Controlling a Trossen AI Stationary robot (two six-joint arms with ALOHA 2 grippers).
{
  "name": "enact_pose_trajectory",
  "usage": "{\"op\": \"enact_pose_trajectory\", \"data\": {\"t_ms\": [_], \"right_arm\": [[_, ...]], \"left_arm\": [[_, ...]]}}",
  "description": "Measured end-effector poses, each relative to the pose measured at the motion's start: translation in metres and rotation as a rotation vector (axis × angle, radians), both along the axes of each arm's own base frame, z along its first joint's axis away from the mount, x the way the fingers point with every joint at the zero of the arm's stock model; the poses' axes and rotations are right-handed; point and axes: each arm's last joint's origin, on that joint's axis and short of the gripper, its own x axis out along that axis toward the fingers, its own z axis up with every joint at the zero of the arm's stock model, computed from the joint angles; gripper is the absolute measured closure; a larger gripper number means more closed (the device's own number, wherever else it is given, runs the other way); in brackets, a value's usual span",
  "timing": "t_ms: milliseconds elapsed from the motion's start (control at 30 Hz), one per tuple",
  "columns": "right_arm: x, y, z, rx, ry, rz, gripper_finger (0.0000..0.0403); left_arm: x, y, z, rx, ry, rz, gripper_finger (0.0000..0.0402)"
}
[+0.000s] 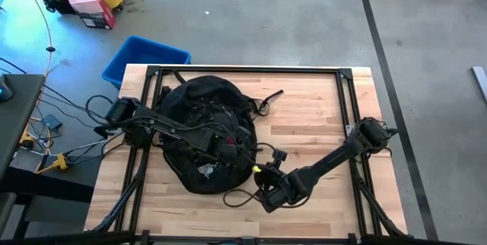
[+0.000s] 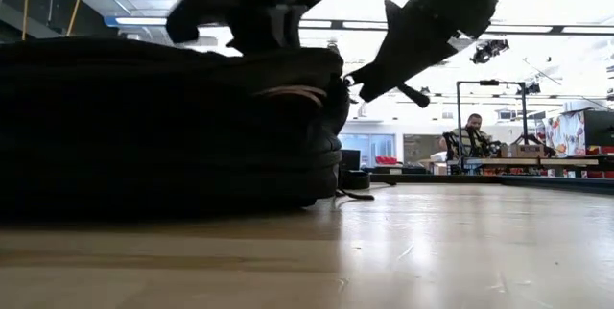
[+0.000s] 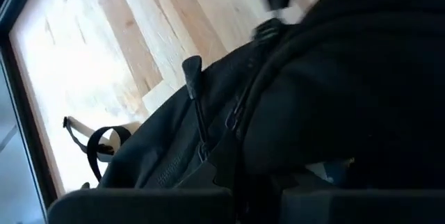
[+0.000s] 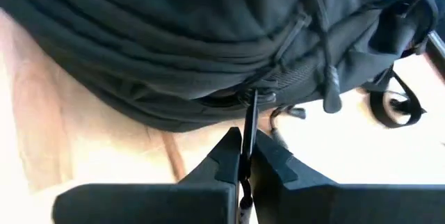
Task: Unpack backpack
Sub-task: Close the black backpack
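Backpack (image 1: 204, 135) flat on table (image 1: 319, 123), left of centre. Right gripper (image 4: 242, 156) at pack's near right edge, fingers clamped on zipper pull (image 4: 249, 123). Left gripper (image 1: 221, 147) over pack top, fingers together, pressed against fabric.

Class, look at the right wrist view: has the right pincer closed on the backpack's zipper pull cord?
Yes: the right pincer is pinched shut on the thin dark zipper pull cord that runs from the backpack.

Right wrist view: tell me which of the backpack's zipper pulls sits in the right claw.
The zipper pull pinched between the right claw fingertips at the backpack's seam. The other pull dangles free, off to one side.
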Motion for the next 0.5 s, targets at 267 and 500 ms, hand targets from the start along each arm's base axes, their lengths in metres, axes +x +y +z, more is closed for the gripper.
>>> {"op": "enact_pose_trajectory", "data": {"t_ms": [267, 500], "right_arm": [[0.009, 0.003, -0.016, 0.043, -0.009, 0.01, 0.0401], [0.004, 0.015, -0.006, -0.012, -0.017, 0.06, 0.0402]], "left_arm": [[0.014, 0.022, 0.009, 0.072, -0.141, 0.051, 0.0401], [0.012, 0.036, 0.012, 0.101, -0.098, 0.085, 0.0397]]}}
